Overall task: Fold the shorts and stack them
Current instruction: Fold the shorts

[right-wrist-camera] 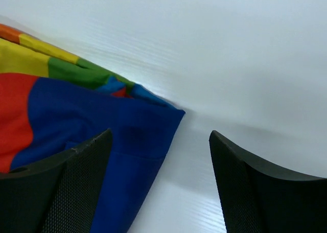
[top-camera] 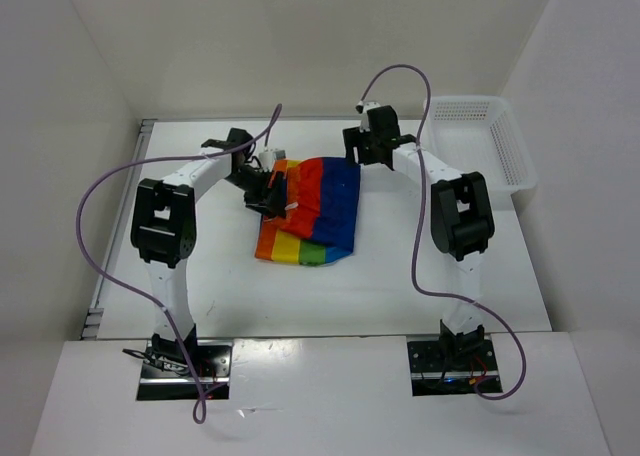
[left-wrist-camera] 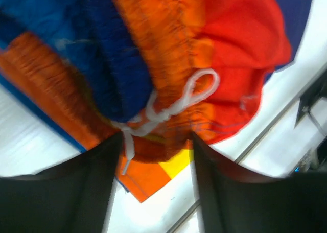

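Shorts (top-camera: 312, 208) lay near the middle of the worktop (top-camera: 400, 276), between the two arms, as a flattish, roughly square bundle. From above, red and blue panels showed on top. Orange, yellow and green stripes ran along the near edge.

Waistband (left-wrist-camera: 173, 49) was at the bundle's left side, gathered and orange, bunched over blue and red cloth. White drawstring (left-wrist-camera: 173, 102) sat knotted on it, one loop lying on the red and a loose end trailing toward the near left finger (left-wrist-camera: 76, 192).

Left jaws stood at that left edge, apart, tips right up against the waistband. Orange and yellow cloth and a strip of bare worktop showed in the gap between the fingers. Whether the tips touched the cloth could not be told; nothing looked pinched.

Right jaws stood wide over the bundle's far right corner. A blue corner (right-wrist-camera: 148, 125) of the shorts lay flat on the worktop, partly under the left-hand finger (right-wrist-camera: 66, 192) in the wrist view. The other finger was over bare white surface. Nothing was gripped there.

Left arm (top-camera: 165, 221) reached in from the left, right arm (top-camera: 460, 211) from the right, both bent at the elbow. A purple cable (top-camera: 100, 206) looped off each.

White mesh basket (top-camera: 478, 141) sat at the far right corner of the worktop, well apart from the shorts, just beyond the right arm.
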